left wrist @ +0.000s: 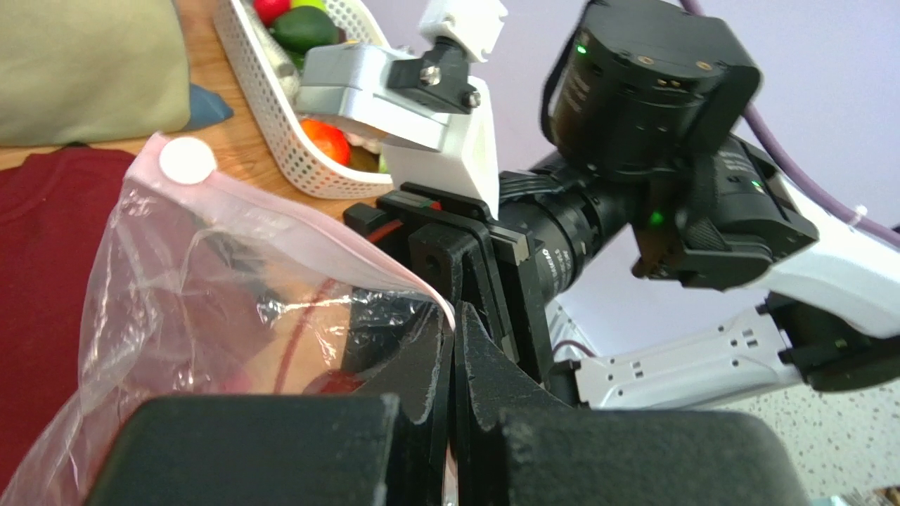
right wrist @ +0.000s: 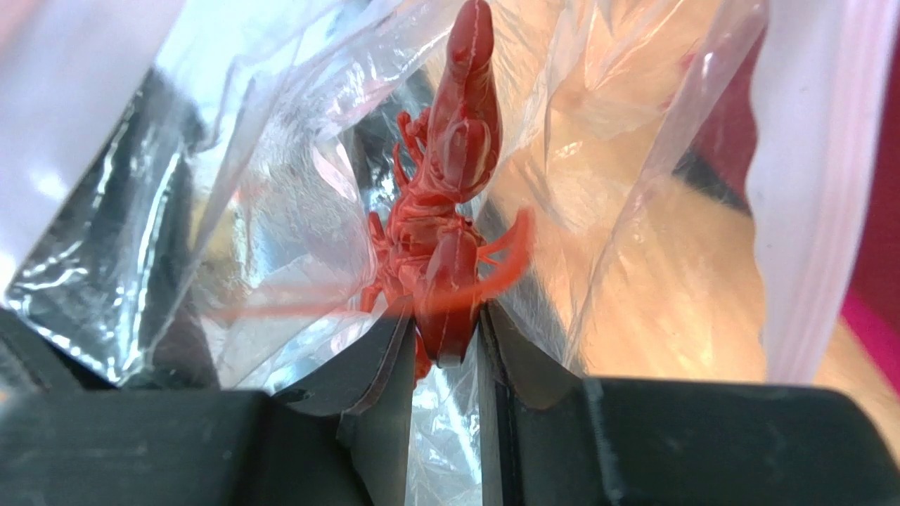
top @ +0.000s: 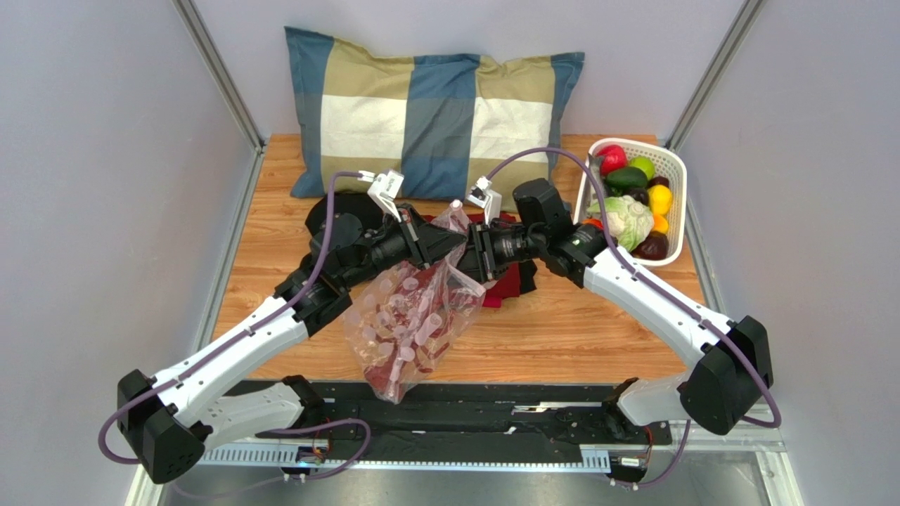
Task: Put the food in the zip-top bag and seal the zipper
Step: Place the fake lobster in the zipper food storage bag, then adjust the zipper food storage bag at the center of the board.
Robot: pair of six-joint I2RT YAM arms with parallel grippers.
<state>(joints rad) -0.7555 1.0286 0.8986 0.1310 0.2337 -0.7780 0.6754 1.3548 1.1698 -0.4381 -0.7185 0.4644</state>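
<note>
The clear zip-top bag (top: 407, 316) hangs from the middle of the table toward its front edge, with pale dots printed on it. My left gripper (left wrist: 454, 327) is shut on the bag's mouth edge, partway along the zipper (left wrist: 285, 216). My right gripper (right wrist: 444, 327) is shut on a red crayfish-shaped piece of food (right wrist: 449, 211), held in among the bag's (right wrist: 264, 158) clear walls at its mouth. From above, the left gripper (top: 449, 245) and right gripper (top: 472, 253) meet tip to tip over the bag. More food (top: 631, 216) lies in the basket.
A white perforated basket (top: 676, 169) stands at the right rear of the table. A checked pillow (top: 433, 111) lies along the back edge. A folded red cloth (top: 518, 279) lies under the right gripper. In the left wrist view the basket (left wrist: 275, 116) sits just behind the bag.
</note>
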